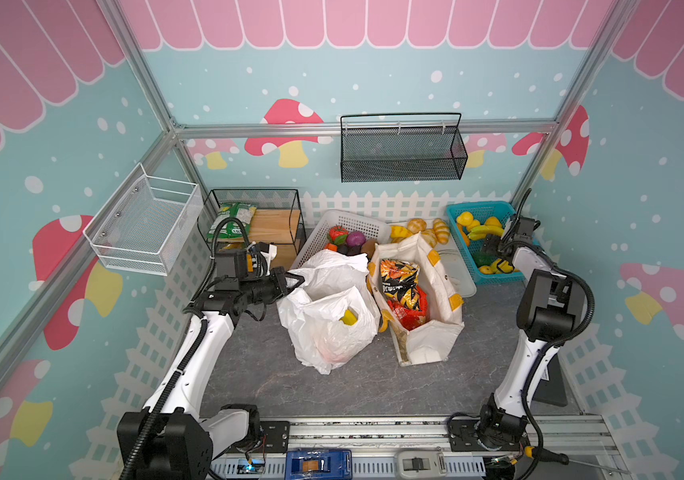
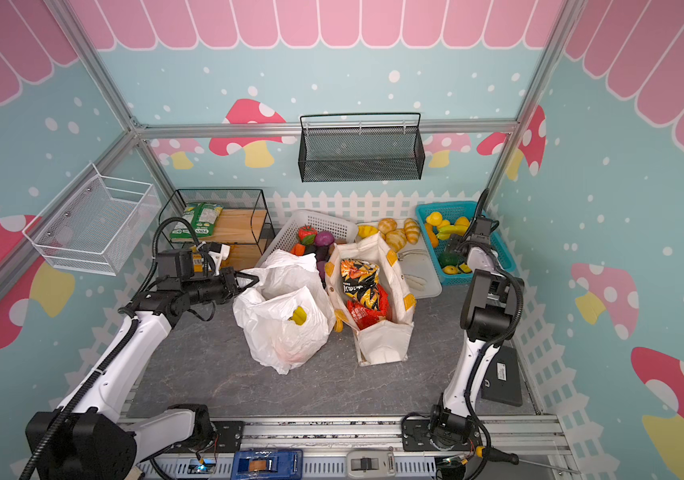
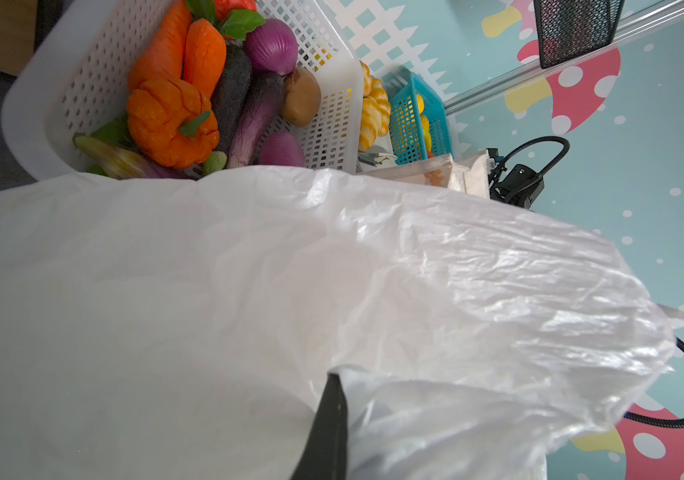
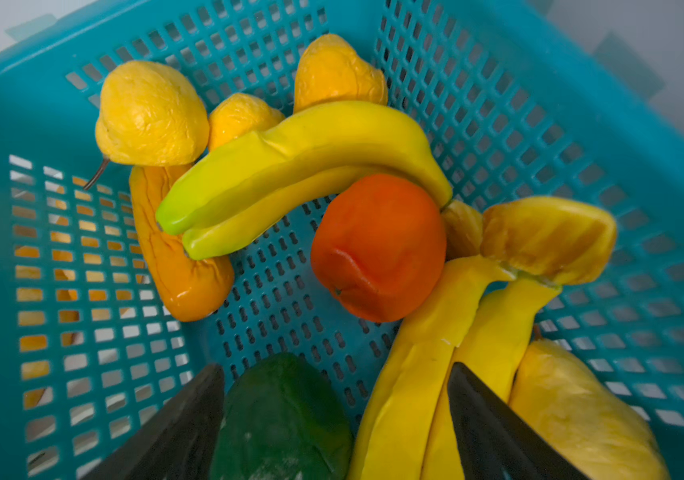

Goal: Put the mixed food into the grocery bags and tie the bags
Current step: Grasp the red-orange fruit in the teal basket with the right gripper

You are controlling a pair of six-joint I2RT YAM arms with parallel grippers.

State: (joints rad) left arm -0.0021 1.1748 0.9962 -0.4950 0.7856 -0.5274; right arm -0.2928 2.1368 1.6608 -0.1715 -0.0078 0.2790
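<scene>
The white plastic carrier bag (image 1: 328,332) is sitting on the surface (image 1: 265,374) beside the canvas tote (image 1: 436,332), which is holding the patterned snack packet (image 1: 398,282) and red crisp packet (image 1: 409,316). The left gripper (image 1: 296,280) is clamping the bag's rim; the right gripper (image 4: 332,370), jaws spread wide and empty, is hanging among toy fruits (image 4: 377,245) in the teal basket (image 4: 540,124).

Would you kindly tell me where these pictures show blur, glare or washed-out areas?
In both top views the light is even and the white plastic bag is nearly washed out; in the left wrist view that bag is soft up close, with sheen on its crinkles; in the right wrist view the right end effector and green fruit are out of focus, the orange fruit sharper.
</scene>
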